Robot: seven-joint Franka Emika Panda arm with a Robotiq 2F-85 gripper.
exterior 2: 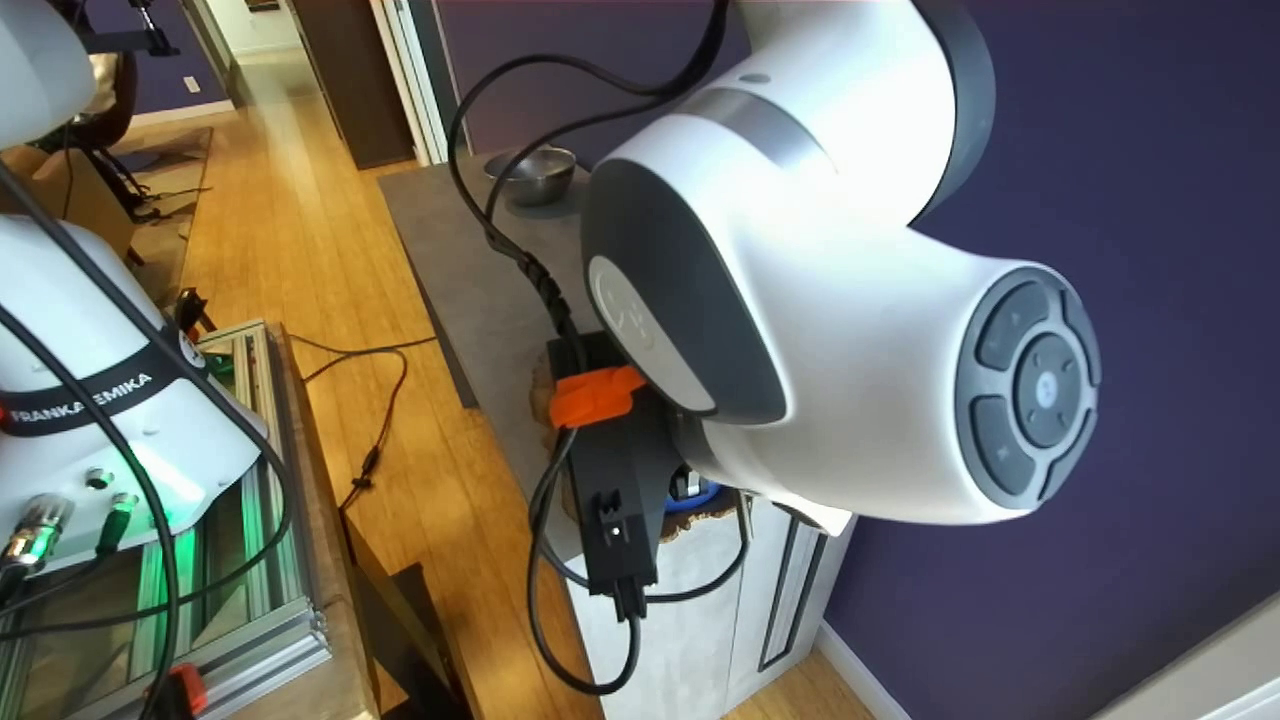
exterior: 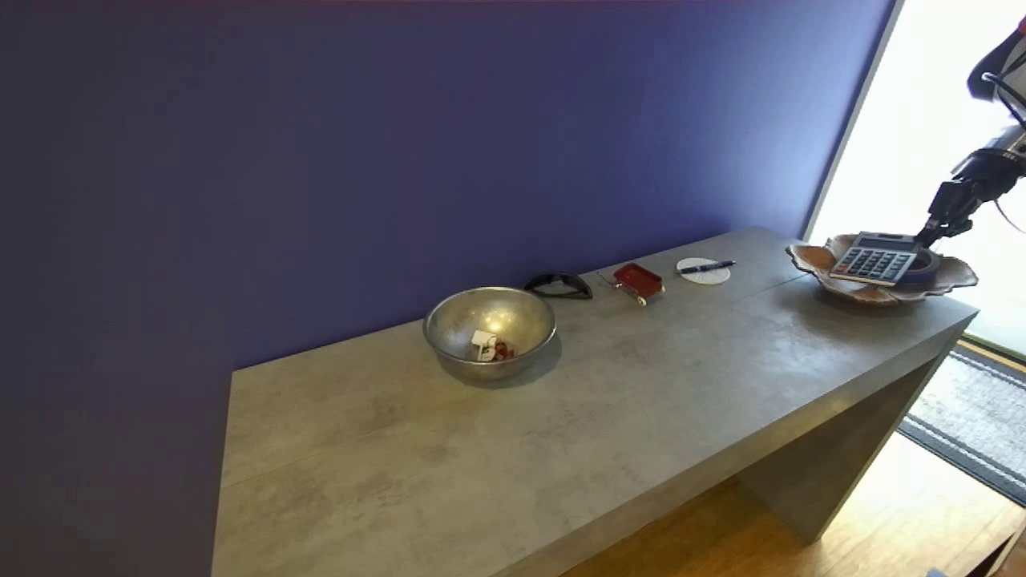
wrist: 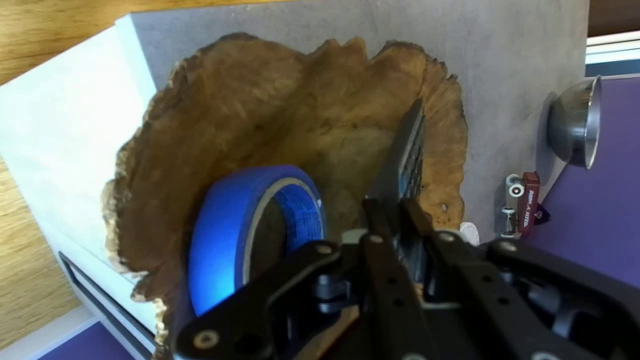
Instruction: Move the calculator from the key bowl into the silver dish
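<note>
The calculator (exterior: 874, 260) stands tilted in the wavy-rimmed key bowl (exterior: 958, 274), keys facing an exterior view. In the wrist view the calculator (wrist: 397, 155) is seen nearly edge-on inside the brown key bowl (wrist: 280, 95). My gripper (wrist: 393, 204) has a finger on each face of the calculator and looks shut on it. In an exterior view the gripper (exterior: 927, 234) is at the calculator's upper right corner. The silver dish (exterior: 461, 322) stands further along the table with small white and red items inside; it also shows in the wrist view (wrist: 565, 122).
A blue tape roll (wrist: 215, 245) lies in the key bowl beside the gripper. Between bowl and dish, along the purple wall, are a white disc (exterior: 716, 277) with a pen (exterior: 705, 267), a red toy wagon (exterior: 639, 279) and a black curved object (exterior: 553, 282).
</note>
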